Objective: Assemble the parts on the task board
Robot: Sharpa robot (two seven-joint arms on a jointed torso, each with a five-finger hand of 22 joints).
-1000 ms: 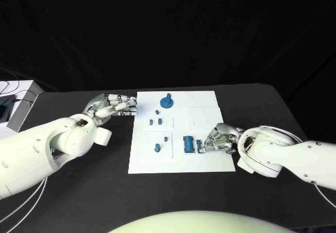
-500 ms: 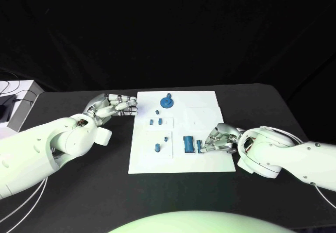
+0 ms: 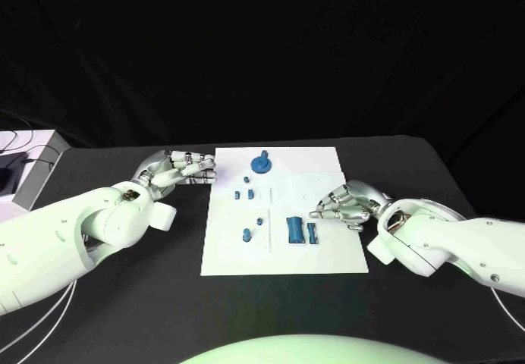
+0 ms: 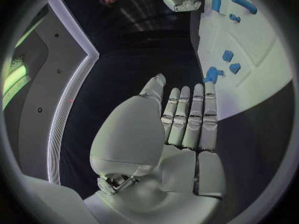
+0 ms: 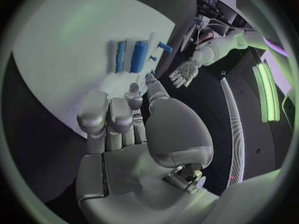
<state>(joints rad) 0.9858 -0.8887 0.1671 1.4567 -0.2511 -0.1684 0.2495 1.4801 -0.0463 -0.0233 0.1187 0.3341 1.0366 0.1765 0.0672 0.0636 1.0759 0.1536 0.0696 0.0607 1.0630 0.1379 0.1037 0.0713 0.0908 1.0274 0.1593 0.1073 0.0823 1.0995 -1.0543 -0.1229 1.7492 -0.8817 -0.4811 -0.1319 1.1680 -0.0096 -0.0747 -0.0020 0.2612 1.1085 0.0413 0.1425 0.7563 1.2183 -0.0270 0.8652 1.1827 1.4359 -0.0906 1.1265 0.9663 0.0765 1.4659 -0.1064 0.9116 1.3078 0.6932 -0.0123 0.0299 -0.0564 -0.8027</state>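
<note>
On the black tabletop (image 3: 131, 303) the white board (image 3: 284, 254) lies in the middle, its near part bare. Just beyond that bare strip two upright blue bars stand side by side, a thick bar (image 3: 294, 229) and a thin bar (image 3: 313, 232), with a small blue block (image 3: 246, 233) and a tiny peg (image 3: 259, 220) to their left.

The right hand (image 3: 344, 205) hangs over the board's right edge, just beyond and to the right of the thin bar. Its fingers (image 5: 109, 117) are curled loosely together and hold nothing; in the right wrist view they are clear of the two bars, with white board between.

Farther up the board two small blue pieces (image 3: 243, 194) sit in a pale recess, another small one (image 3: 247, 179) beyond them, and near the far edge lies a round blue wheel with a small knob just beyond it.

The left hand (image 3: 178, 168) sits over the dark tabletop just beside the board's left edge, level with the small pieces. In the left wrist view its fingers (image 4: 187, 117) lie straight and close together, empty and touching no part. A white box (image 3: 27, 155) stands at the far left of the tabletop.
</note>
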